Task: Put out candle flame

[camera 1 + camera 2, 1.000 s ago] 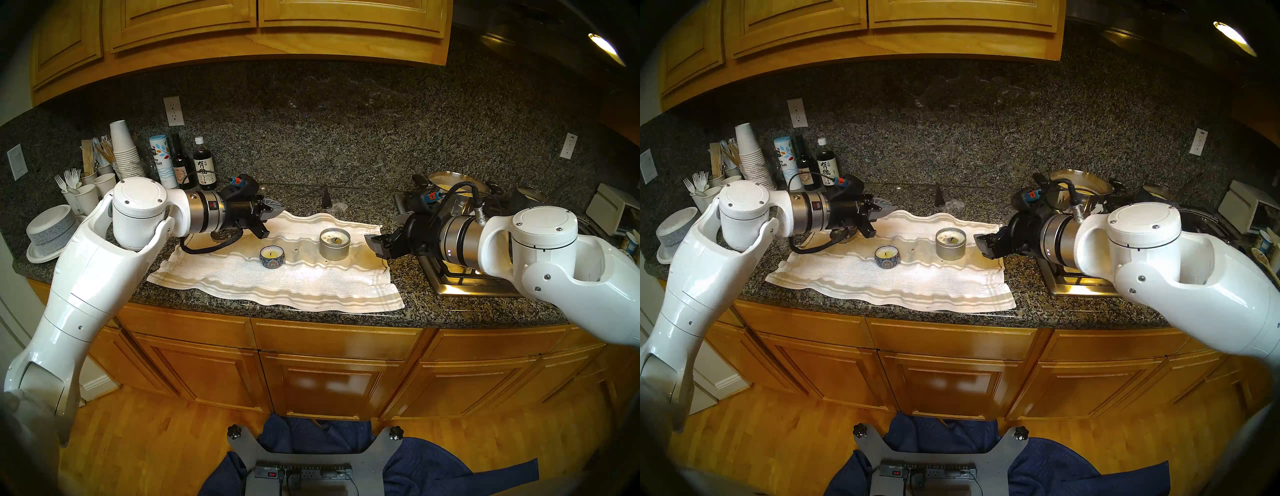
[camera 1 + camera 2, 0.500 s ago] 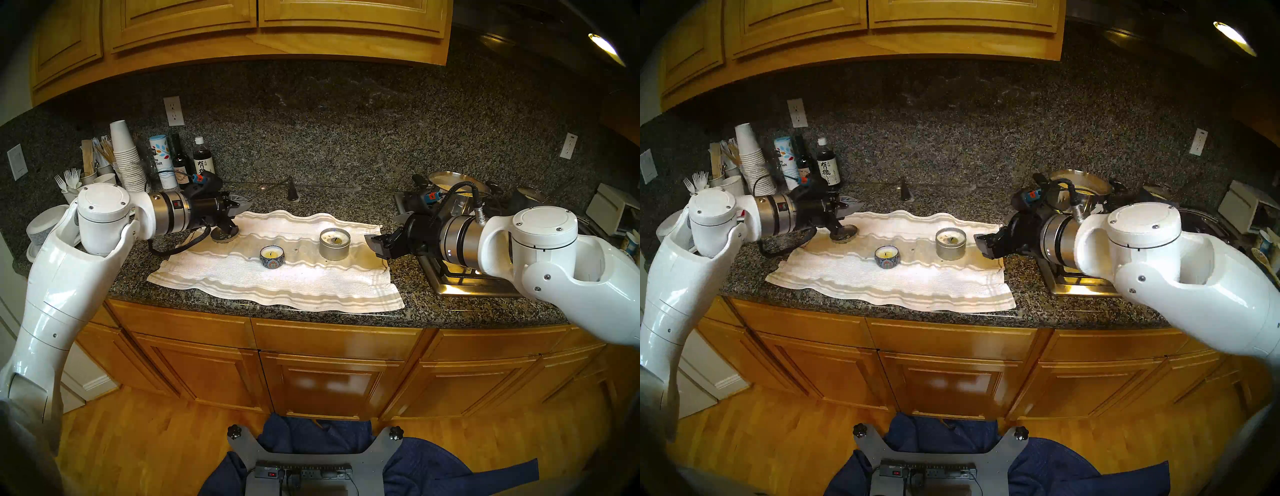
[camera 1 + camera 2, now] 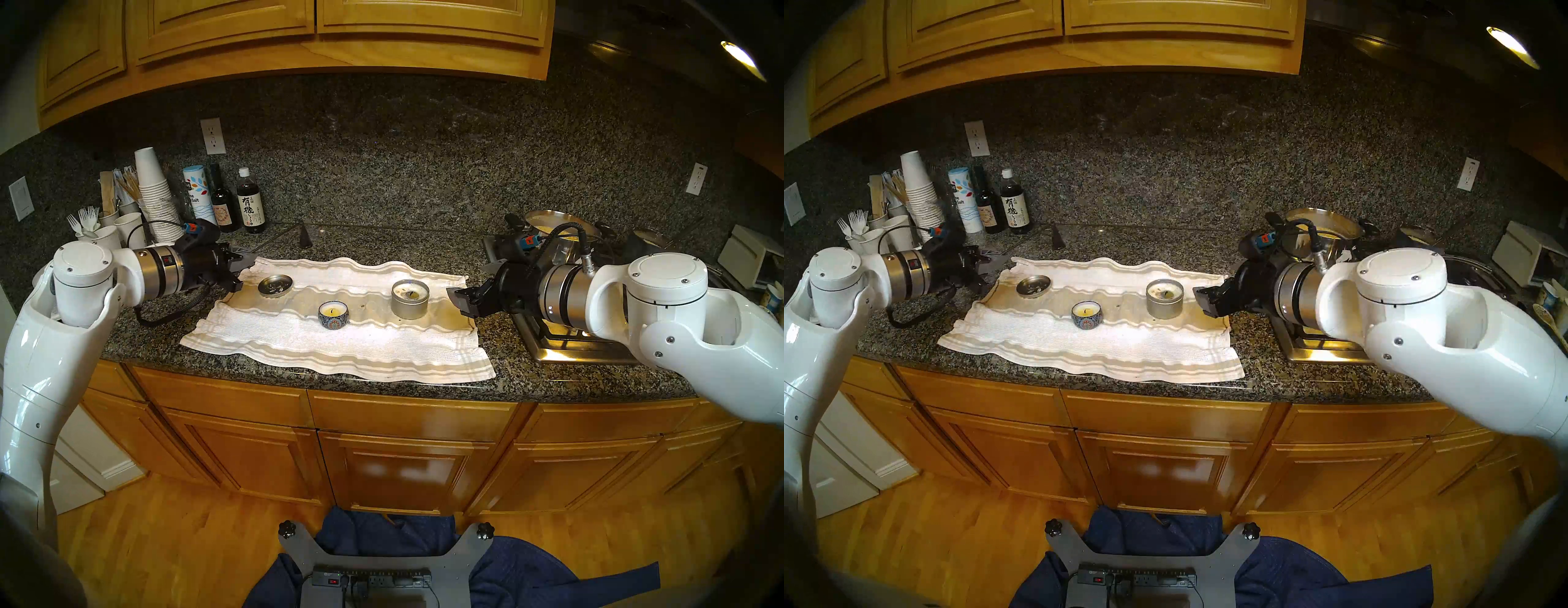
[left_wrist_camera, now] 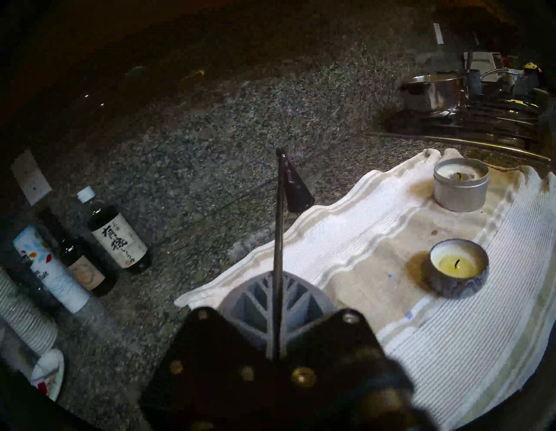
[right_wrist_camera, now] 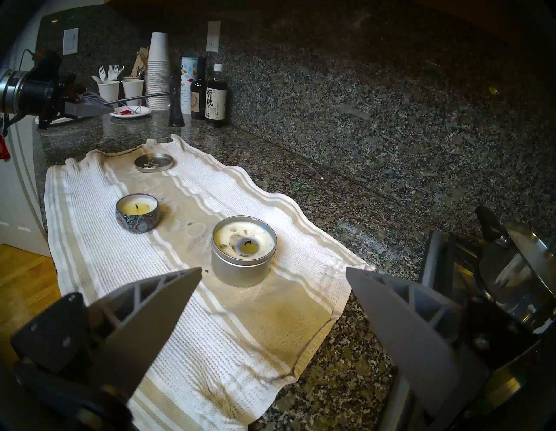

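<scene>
Black-belled candle snuffer (image 4: 296, 192), thin rod clamped in left gripper (image 4: 278, 328), frame centre; right gripper (image 5: 272, 289) spread, empty. Silver tin candle (image 3: 410, 299) right of centre, patterned tin candle (image 3: 333, 314) mid-towel (image 3: 382, 352); no flame discernible. Advice: lower bell squarely over wick, keeping rod level.

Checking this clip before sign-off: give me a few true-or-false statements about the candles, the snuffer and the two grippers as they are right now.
1. The left gripper is shut on the candle snuffer. True.
2. The silver tin candle shows a burning flame. False: only a dark wick, no flame visible.
3. The right gripper has its jaws closed. False: they stand wide apart, empty.
4. The snuffer's cone sits over the patterned candle. False: it hangs away from both candles, near the bottles.
5. A loose tin lid lies on the towel. True.
</scene>
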`<state>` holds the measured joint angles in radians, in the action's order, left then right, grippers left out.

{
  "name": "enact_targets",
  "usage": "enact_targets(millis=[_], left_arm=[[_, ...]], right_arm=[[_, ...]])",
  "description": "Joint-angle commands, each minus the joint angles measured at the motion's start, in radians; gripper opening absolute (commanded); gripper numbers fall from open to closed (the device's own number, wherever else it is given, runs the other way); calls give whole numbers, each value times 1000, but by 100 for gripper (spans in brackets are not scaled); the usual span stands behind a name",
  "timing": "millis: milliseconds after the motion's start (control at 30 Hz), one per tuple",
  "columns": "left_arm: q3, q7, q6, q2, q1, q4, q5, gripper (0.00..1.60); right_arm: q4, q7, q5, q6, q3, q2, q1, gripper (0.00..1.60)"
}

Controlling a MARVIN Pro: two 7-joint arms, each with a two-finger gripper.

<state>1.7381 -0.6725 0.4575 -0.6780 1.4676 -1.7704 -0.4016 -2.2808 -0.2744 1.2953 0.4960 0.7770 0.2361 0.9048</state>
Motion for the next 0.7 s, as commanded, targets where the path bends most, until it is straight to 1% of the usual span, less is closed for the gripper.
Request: enact_targets(millis=[0,200,333,533,667], left_arm=[[100,1,-2,19,72,-24,-9,0],[172,-4,2,15,163,-32,-10,0],[216,-6,8,-1,212,-50,-15,0],[221,-10,5,1,224,-50,-11,0],[200,3,-1,1,215,-38,-3,0]], right_arm=[[-1,2,-1,-8,25,-1,-25,160],[-1,2,-1,-8,25,-1,-25,160],[-1,2,0,-8,25,-1,-26,160],[-1,3,0,-8,26,-1,-26,160],[-1,3,0,-8,26,-1,-26,160]])
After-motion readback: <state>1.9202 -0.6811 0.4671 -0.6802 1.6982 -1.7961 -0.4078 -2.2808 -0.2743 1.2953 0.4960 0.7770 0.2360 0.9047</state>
